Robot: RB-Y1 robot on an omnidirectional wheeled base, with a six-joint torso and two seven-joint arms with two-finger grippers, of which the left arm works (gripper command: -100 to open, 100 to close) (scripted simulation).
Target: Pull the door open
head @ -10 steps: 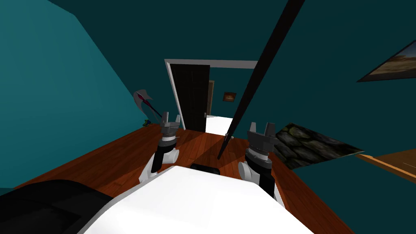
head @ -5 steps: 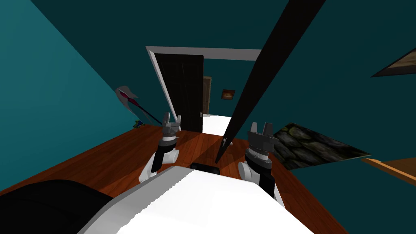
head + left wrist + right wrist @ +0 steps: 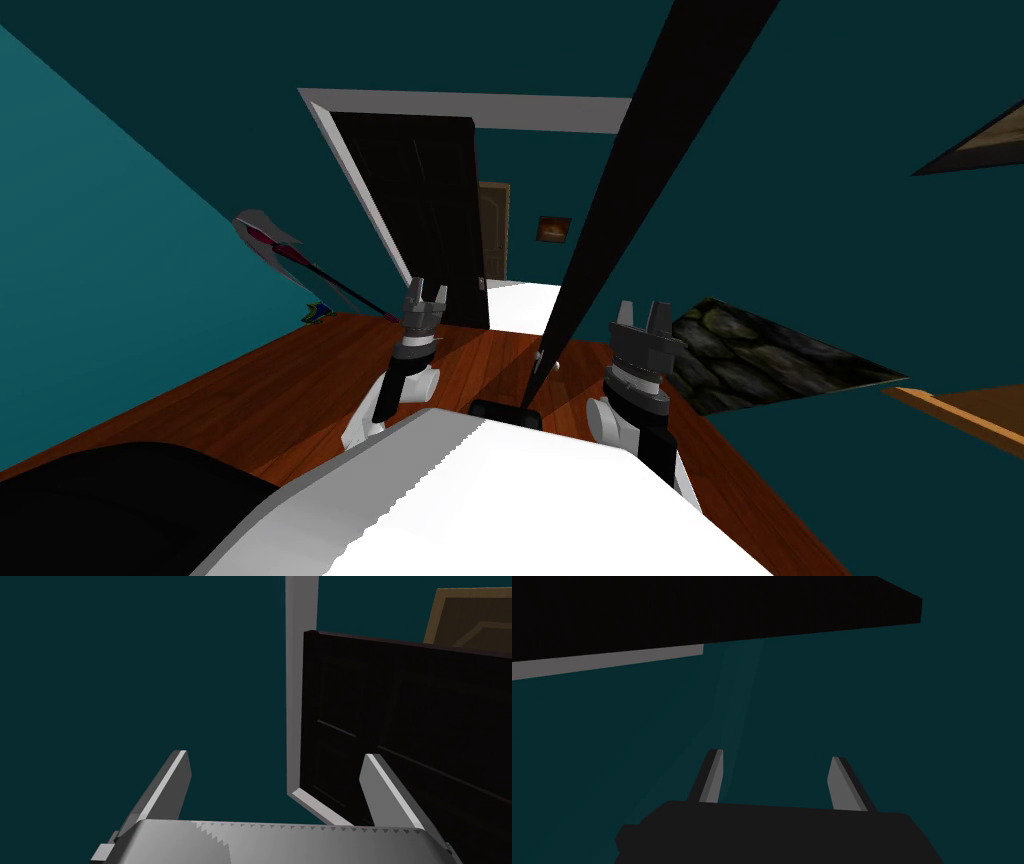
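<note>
Both pairs of fingers apart, empty

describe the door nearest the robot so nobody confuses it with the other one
On the red-brown wooden floor, the near door rises mid-picture as a thin black slab, seen edge-on. The far door shows its broad face inside a white frame.

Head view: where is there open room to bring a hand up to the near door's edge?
The widest free patch is the bare wood floor between the left gripper and the black door edge. The floor is also free from that gripper out to the teal wall. It is tight between the door edge and the right gripper, around the handle. The rug lies beyond.
</note>
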